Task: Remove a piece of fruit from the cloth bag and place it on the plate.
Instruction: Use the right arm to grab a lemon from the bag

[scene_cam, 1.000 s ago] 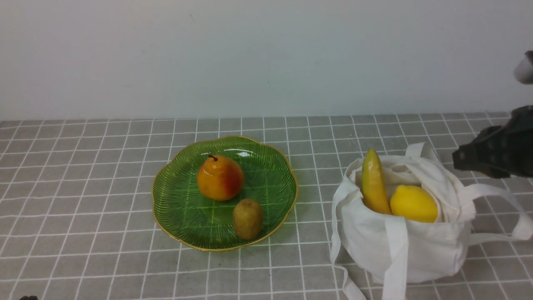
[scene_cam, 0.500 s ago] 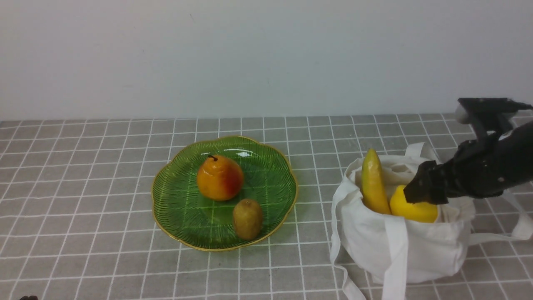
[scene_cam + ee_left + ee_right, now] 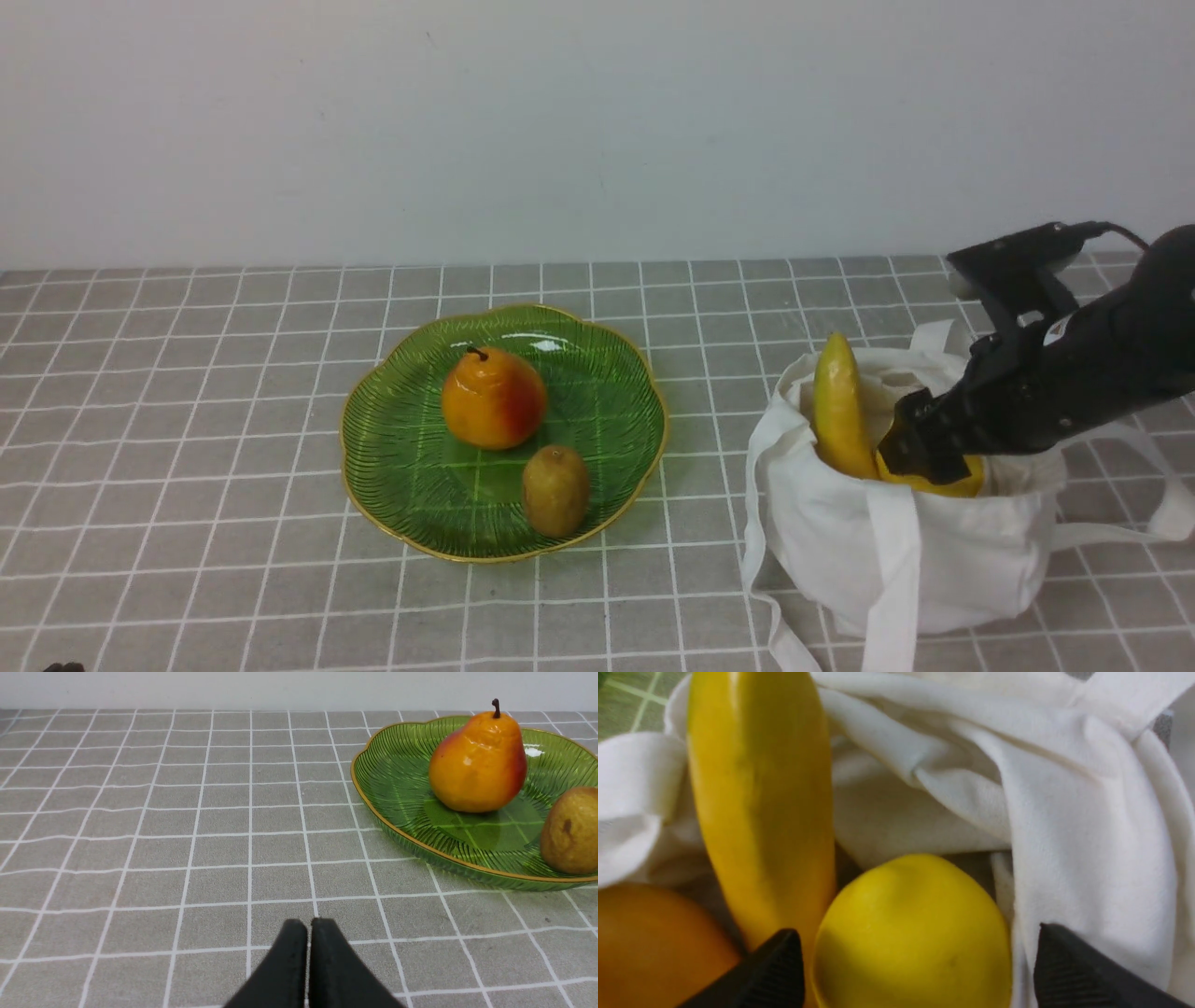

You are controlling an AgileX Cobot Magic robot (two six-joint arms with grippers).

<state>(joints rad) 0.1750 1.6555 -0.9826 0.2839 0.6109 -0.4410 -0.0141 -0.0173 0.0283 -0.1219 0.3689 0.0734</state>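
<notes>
The banana [image 3: 761, 802] crowds one side of the lemon [image 3: 915, 933], cloth bag [image 3: 1064, 835] folds the other; my right gripper [image 3: 920, 970] straddles it narrowly.

The grey gridded table [image 3: 187, 420] carries the green plate [image 3: 401, 471] and the cloth bag [image 3: 943, 560].

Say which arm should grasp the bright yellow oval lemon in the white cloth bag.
Right: right gripper, open, straddles the lemon; left gripper, shut, sits to the near left of the green glass plate.

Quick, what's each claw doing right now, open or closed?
Left claw: shut, holding nothing.
Right claw: open around the lemon in the cloth bag, not gripping yet.
</notes>
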